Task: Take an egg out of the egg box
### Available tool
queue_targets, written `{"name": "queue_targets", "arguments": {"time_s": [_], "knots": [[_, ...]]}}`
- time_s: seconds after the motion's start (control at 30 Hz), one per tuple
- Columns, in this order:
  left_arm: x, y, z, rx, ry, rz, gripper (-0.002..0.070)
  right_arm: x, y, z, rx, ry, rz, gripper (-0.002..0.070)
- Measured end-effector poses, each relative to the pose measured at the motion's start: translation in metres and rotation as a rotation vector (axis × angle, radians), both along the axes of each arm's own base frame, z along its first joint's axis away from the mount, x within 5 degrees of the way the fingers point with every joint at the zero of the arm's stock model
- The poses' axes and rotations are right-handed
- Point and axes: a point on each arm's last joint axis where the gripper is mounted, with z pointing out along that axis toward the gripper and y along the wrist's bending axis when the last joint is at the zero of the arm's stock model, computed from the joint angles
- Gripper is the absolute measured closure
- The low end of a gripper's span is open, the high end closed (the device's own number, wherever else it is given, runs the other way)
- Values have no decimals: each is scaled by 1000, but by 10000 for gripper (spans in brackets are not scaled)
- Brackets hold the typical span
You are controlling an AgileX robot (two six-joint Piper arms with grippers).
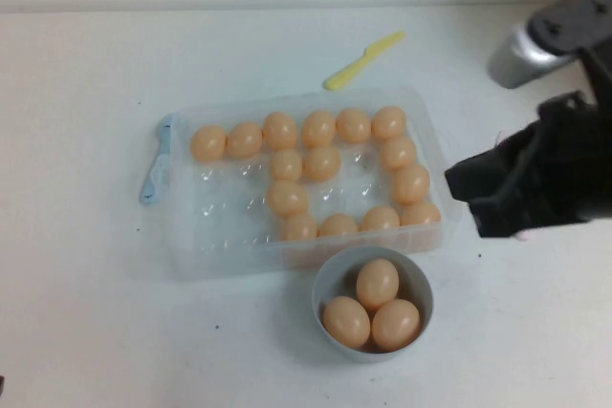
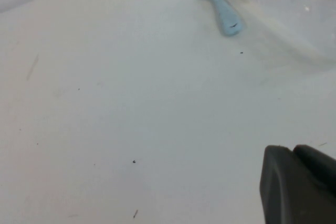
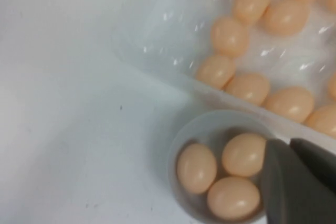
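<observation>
Egg box (image 1: pixel 191 246) at frame centre — no readable writing.
Right end effector (image 1: pixel 516 200) at right, left end effector (image 2: pixel 299 187) over bare surface (image 1: pixel 76 312) — grip state unclear.

Clear plastic egg box (image 1: pixel 191 246) at frame centre, lying flat and open, light blue toy knife on the table at its left side. Peach-orange eggs filling the back row, right column and part of the middle; left front cups bare. Nearest front-row egg (image 1: pixel 338 226) seated upright in its cup.

Left gripper (image 2: pixel 296 182) low over bare table, left of box. Right gripper (image 1: pixel 497 203) at frame right, beside box.
</observation>
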Motion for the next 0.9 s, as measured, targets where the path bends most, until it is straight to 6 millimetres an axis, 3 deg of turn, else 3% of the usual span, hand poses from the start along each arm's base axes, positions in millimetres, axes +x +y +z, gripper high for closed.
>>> {"name": "queue_targets", "arguments": {"time_s": [0.27, 0.47, 0.6, 0.9], "knots": [[0, 0, 0, 0, 0, 0, 679, -81, -60, -5, 198, -293, -79, 693], [0, 0, 0, 0, 0, 0, 679, -127, -96, -13, 244, -507, -94, 693], [0, 0, 0, 0, 0, 0, 679, -138, -108, -25, 182, -593, -95, 693], [0, 0, 0, 0, 0, 0, 679, -140, -111, -33, 119, -588, -87, 694]]}}
